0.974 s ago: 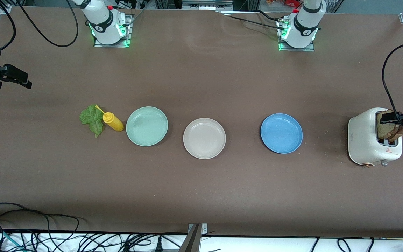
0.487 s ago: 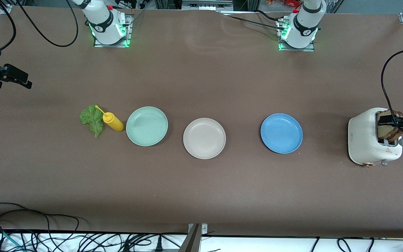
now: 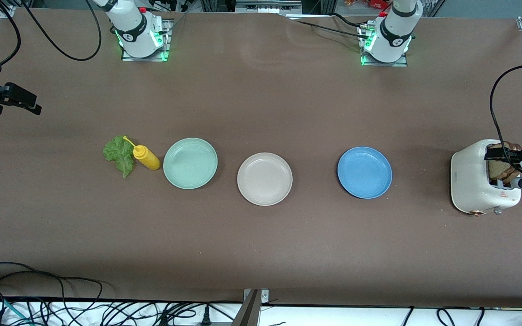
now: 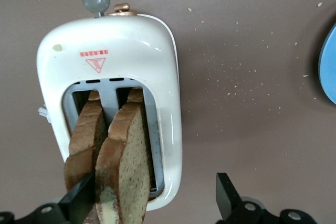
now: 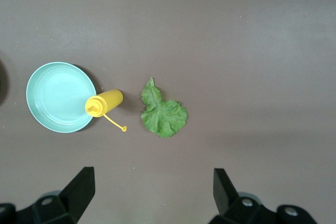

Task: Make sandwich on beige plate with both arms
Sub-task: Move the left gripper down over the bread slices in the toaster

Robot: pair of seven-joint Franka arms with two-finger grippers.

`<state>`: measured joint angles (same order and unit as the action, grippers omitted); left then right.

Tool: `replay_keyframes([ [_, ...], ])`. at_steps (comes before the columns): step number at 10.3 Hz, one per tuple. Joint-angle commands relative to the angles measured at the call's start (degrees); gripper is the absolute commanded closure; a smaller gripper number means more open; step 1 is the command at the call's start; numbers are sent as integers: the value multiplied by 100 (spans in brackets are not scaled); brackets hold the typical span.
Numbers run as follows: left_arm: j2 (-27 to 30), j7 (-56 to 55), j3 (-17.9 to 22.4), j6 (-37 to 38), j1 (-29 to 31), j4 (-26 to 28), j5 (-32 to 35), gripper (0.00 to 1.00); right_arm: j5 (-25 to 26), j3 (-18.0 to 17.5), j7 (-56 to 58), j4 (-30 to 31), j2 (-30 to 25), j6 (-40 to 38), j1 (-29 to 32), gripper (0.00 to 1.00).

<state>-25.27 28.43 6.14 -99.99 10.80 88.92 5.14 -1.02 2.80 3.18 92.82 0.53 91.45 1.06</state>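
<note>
Your left end effector point(image 4: 152, 203) is hanging open over the white toaster point(image 3: 474, 181), one finger point(image 4: 79, 200) sitting between the two bread slices point(image 4: 113, 158), gripping nothing. Your right end effector point(image 5: 152, 195) is waiting with fingers spread, high above the lettuce leaf point(image 5: 163, 115) and yellow squeeze bottle point(image 5: 104, 102). The beige plate point(image 3: 264, 179) is lying on the bench point(image 3: 261, 244) between the mint-green plate point(image 3: 190, 163) and blue plate point(image 3: 364, 172), well apart from both end effectors.

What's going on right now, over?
Left gripper open over toaster, astride one bread slice. Right gripper open, waiting above lettuce. Beige plate bare. Nothing blocking.
</note>
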Motion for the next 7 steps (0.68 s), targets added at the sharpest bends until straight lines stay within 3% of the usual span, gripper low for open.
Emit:
replay_keyframes([
  [1, 58, -74, -86, -117, 10, 134, -136, 0, -47, -16, 16, -27, -9, -75, 34, 0],
  [7, -13, -128, -95, -126, -88, 160, -128, 0, -47, -7, 16, -27, -9, -66, 34, 0],
])
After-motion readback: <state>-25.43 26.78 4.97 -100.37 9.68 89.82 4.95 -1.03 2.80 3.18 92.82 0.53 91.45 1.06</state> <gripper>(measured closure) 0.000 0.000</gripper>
